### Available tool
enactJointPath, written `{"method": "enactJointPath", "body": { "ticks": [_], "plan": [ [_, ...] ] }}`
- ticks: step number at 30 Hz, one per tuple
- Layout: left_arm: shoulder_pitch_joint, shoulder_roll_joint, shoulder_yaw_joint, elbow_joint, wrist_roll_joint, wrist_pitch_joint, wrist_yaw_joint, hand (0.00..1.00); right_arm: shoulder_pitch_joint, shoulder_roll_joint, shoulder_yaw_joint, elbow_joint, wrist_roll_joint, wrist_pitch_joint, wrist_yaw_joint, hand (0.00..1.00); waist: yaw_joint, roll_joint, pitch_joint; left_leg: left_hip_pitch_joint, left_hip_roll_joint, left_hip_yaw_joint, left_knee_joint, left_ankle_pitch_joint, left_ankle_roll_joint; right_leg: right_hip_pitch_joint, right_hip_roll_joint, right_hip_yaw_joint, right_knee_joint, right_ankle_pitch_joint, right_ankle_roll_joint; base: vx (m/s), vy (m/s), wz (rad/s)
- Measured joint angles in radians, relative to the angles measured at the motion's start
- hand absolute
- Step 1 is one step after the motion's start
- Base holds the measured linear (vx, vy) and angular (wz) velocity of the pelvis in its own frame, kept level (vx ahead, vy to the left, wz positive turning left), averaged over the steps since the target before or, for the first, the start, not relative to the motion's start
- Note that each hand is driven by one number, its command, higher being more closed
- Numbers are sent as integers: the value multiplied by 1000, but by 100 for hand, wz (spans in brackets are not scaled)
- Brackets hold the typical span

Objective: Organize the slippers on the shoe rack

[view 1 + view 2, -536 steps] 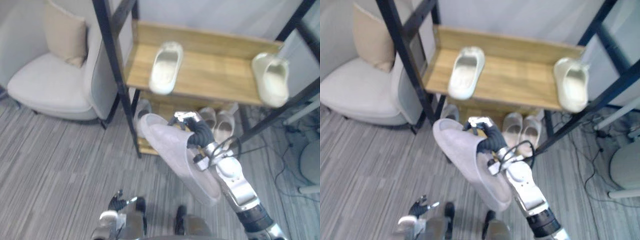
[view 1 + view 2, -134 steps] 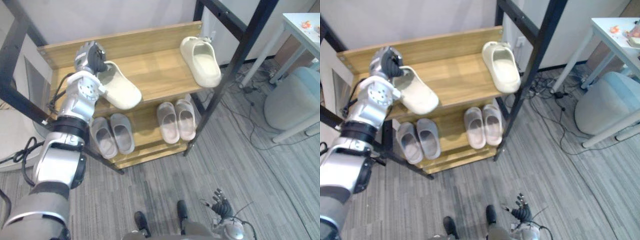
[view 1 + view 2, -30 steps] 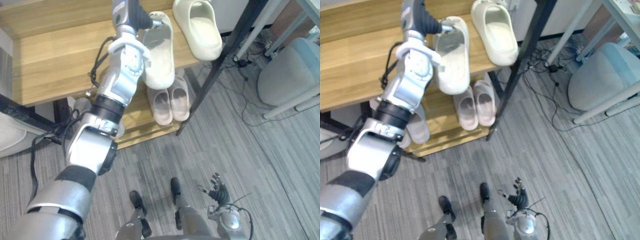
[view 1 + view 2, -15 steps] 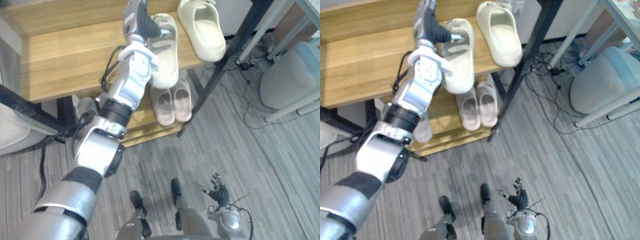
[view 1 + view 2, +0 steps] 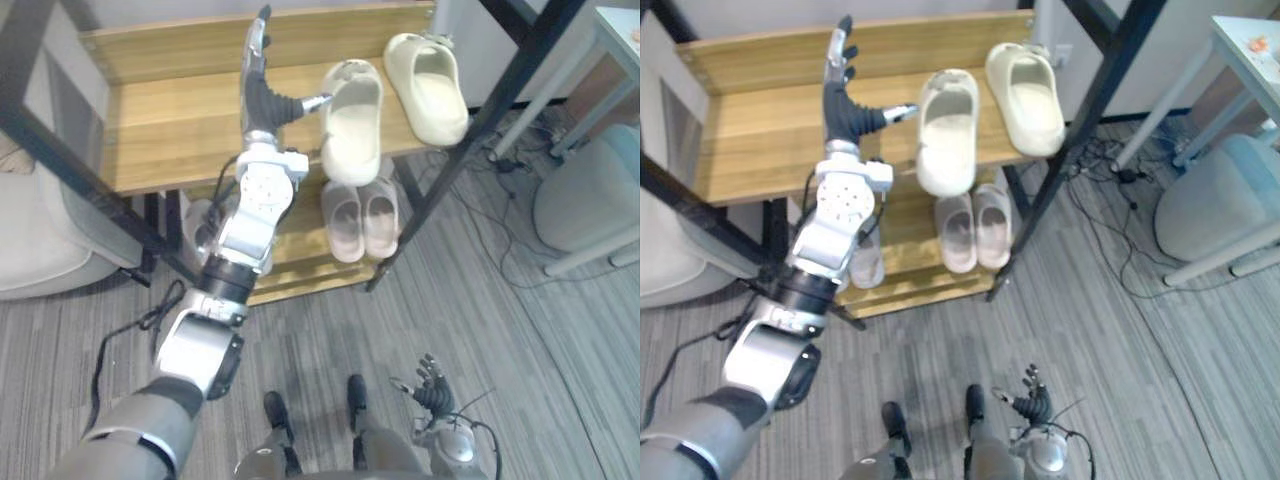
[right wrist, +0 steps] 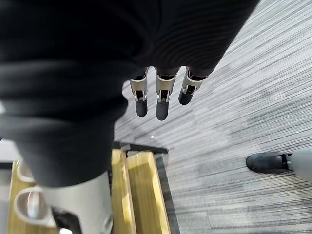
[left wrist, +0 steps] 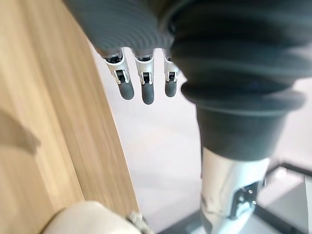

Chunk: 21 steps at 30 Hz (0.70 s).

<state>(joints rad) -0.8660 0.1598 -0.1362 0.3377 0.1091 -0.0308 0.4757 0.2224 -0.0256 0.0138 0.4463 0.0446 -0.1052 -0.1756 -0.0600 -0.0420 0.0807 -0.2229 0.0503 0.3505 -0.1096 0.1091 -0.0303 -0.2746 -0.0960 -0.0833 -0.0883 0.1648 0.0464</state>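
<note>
Two cream slippers lie side by side on the right of the rack's upper wooden shelf [image 5: 170, 130]: one [image 5: 352, 125] overhangs the front edge, the other [image 5: 428, 75] sits by the right post. My left hand [image 5: 262, 95] stands open just left of the first slipper, fingers straight up and thumb pointing at its rim, holding nothing. The left wrist view has straight fingers [image 7: 142, 85] over the shelf board. On the lower shelf rest a pinkish pair [image 5: 360, 215] and grey slippers [image 5: 868, 262], partly hidden behind my arm. My right hand [image 5: 432, 385] hangs open low over the floor.
Black rack posts [image 5: 470, 130] slant down on the right. A grey armchair [image 5: 40, 240] stands left of the rack. A round grey stool [image 5: 590, 195] and a white table's legs are at the right. Cables [image 5: 500, 235] lie on the striped carpet.
My left hand has drawn back to the left off the cream slipper, which stays on the upper shelf beside the other. The camera has shifted. The right hand has moved down and opened.
</note>
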Motion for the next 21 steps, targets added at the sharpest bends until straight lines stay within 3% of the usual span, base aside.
{"method": "enactJointPath", "body": {
  "ticks": [9,12,21],
  "plan": [
    [306,-145,-9,-91,-191,-62,-34,0,-64,21,-4,85,42,17,-1,0,28,17,-21,62,0,-61,5,-6,-7,99,-3,-71,0,-34,3,69,11,20],
    [363,-185,-21,-91,-197,-73,-51,0,-72,26,-6,99,43,22,-1,0,52,25,-34,71,2,-69,5,-7,-9,112,-2,-79,0,-40,2,64,4,9],
    [403,-224,-81,-88,-226,-91,-88,0,-85,28,-13,144,44,24,-25,0,60,31,-46,86,3,-92,1,-8,-10,140,-2,-104,0,-47,2,31,5,7]
  ]
}}
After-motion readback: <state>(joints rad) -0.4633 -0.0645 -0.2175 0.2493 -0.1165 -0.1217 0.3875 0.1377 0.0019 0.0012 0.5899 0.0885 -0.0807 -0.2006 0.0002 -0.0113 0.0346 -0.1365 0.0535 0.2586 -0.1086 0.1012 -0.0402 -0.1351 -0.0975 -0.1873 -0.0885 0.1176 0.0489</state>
